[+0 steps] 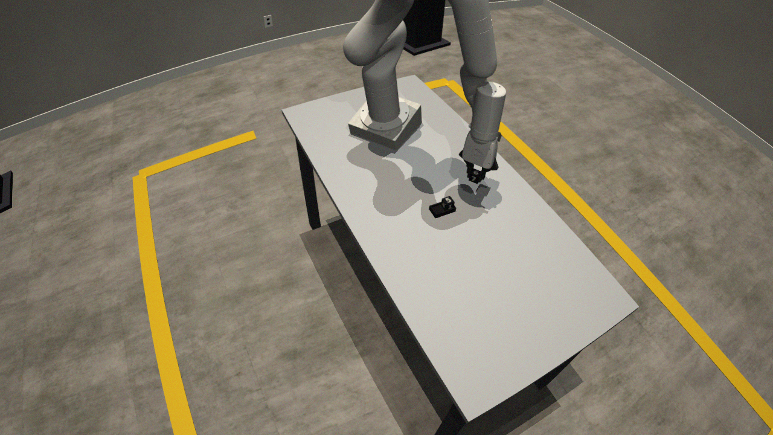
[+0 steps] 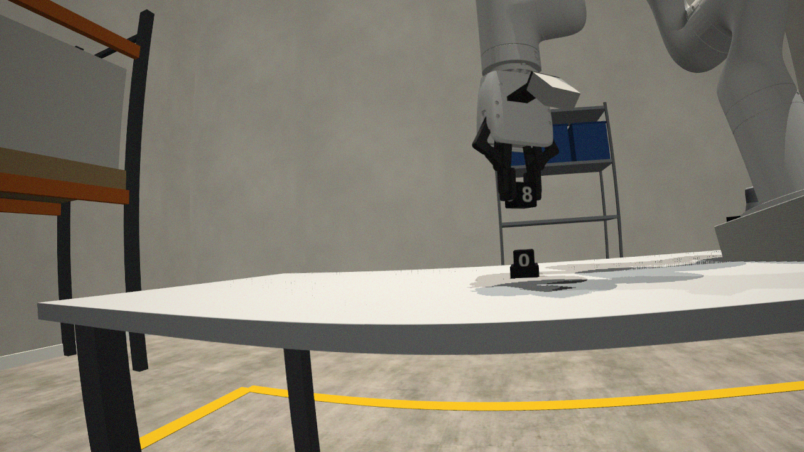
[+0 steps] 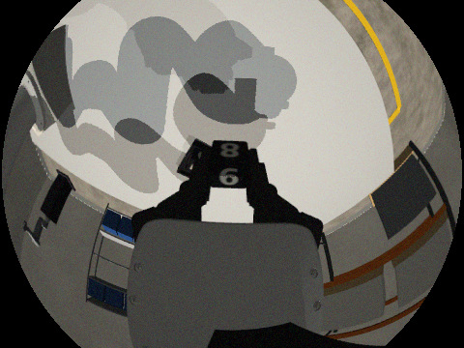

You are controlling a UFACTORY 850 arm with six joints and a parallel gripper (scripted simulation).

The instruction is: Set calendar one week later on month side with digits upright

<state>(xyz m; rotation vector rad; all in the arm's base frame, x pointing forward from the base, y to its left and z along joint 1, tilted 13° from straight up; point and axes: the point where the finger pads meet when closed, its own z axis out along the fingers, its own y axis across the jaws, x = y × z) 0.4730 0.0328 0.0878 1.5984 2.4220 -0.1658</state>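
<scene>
Hanging in mid-air well above the table point(image 1: 486, 302), the gripper point(image 2: 522, 191) has its fingers point(image 2: 507, 168) clenched on one of the two number cubes point(image 2: 525, 194), and that cube shows an 8 toward the outside camera, while the wrist camera picks up an 8 and a 6 on two neighbouring faces. Below the fingers and off to one side, not straight underneath, sits the little black tray point(image 1: 438, 210) flat on the table, and the other cube point(image 1: 447, 203) stands in it, a 5 on top in the overhead view and a 0 facing the outside camera. So one slot beside that cube is open and waiting. As for the score so far: one cube is out and in hand, one cube is home, the tray looks flat and undisturbed. What is left, by my reckoning, is most of the job: get the right digit of the held cube facing the month side and upright, lower it onto the tray floor next to its partner, check whether the seated cube also needs turning, then open up and back off. The month's name and today's date cannot be read from these views, so I cannot tell which digits are called for.
</scene>
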